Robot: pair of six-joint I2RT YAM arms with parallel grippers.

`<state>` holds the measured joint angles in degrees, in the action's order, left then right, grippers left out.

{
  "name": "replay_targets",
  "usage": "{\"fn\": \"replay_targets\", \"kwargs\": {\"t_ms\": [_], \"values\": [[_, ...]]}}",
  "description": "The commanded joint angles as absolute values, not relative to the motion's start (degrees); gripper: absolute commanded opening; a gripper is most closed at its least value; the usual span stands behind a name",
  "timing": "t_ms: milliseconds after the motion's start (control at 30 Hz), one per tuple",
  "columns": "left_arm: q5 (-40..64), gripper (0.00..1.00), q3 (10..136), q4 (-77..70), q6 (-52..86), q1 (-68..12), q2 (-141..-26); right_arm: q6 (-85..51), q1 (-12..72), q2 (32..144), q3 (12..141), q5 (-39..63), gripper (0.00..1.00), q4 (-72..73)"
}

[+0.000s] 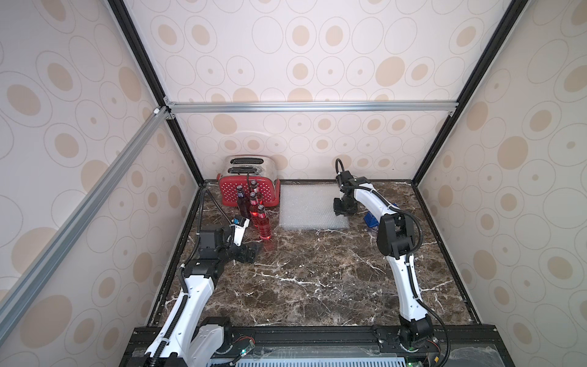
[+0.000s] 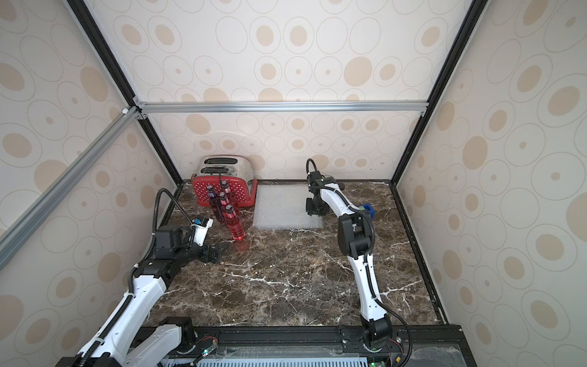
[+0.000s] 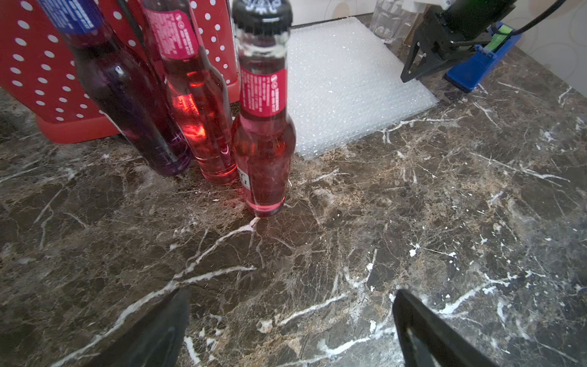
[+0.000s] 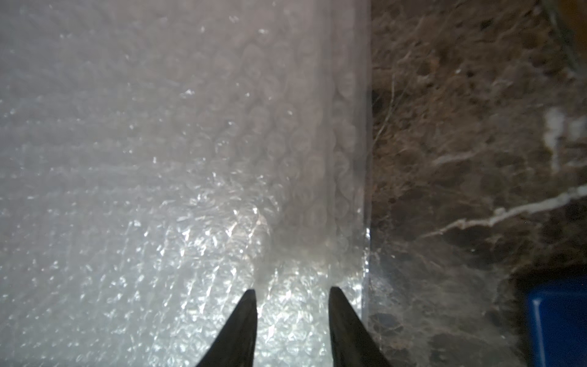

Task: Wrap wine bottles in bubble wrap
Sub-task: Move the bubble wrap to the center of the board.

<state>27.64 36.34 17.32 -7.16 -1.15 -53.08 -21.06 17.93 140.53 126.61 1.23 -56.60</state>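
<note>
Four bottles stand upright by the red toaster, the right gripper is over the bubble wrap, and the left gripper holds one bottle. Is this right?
Not entirely. The left gripper holds nothing: the left wrist view shows its jaws wide open above the table, the nearest bottle standing untouched ahead. The rest is right: bottles upright by the toaster, right gripper over the bubble wrap.

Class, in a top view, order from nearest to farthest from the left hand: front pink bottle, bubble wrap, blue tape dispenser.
1. Front pink bottle, just beyond the left hand.
2. Bubble wrap, centre back.
3. Blue tape dispenser, far right.
</note>
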Motion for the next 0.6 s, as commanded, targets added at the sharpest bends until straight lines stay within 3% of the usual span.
{"fn": "replay_targets", "kwargs": {"t_ms": [0, 100, 167, 233, 567], "values": [[28.55, 0.99, 36.31, 16.94, -7.95, -1.58, -52.36, -20.56, 17.76, 140.48, 124.50, 0.06, 0.33, -57.02], [28.51, 0.99, 36.63, 17.43, -8.09, -1.53, -52.64, -20.58, 17.78, 140.26, 123.86, 0.72, 0.33, -57.48], [28.17, 0.99, 36.55, 17.08, -7.93, -1.58, -52.41, -20.32, 17.76, 139.93, 123.10, -0.14, 0.42, -56.74], [28.70, 0.99, 36.30, 16.96, -7.91, -1.58, -52.12, -20.21, 17.80, 140.18, 123.07, -1.04, 0.44, -56.92], [28.45, 0.99, 36.56, 17.53, -8.27, -1.58, -52.24, -20.04, 17.78, 138.94, 123.41, -0.35, 0.31, -58.01]]}}
